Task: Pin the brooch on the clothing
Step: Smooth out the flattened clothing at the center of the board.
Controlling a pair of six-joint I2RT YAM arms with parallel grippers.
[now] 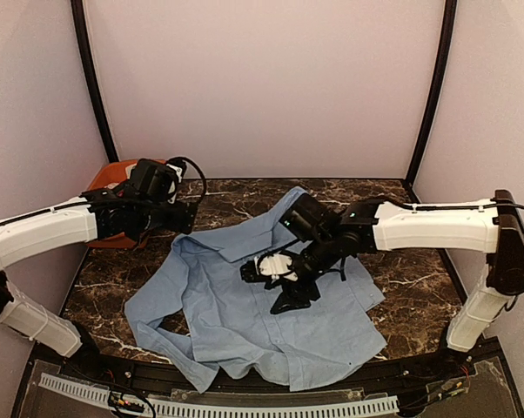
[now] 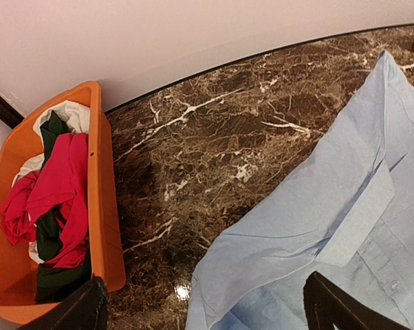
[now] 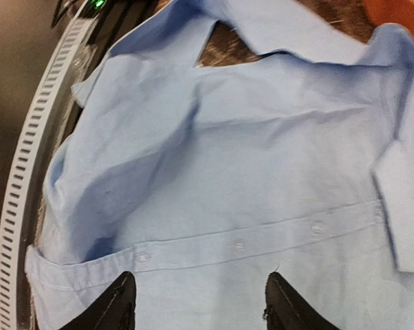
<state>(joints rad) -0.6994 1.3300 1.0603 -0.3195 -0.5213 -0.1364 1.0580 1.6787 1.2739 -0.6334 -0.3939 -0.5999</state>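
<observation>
The clothing, a light blue button-up shirt (image 1: 245, 305), lies spread on the marble table; its button strip (image 3: 262, 237) crosses the right wrist view. My right gripper (image 1: 271, 286) hovers low over the shirt's middle. Its black fingers (image 3: 121, 302) stand apart, with only fabric between them. A small white thing (image 1: 276, 266) sits just behind those fingers in the top view; I cannot tell whether it is the brooch. My left gripper (image 1: 182, 218) hangs open and empty over the shirt's far left edge (image 2: 296, 227), near the collar.
An orange basket (image 2: 104, 227) with red, white and dark garments stands at the table's back left corner (image 1: 114, 187). Bare marble (image 2: 214, 137) lies between the basket and the shirt. A white cable rail (image 3: 25, 172) runs along the table's near edge.
</observation>
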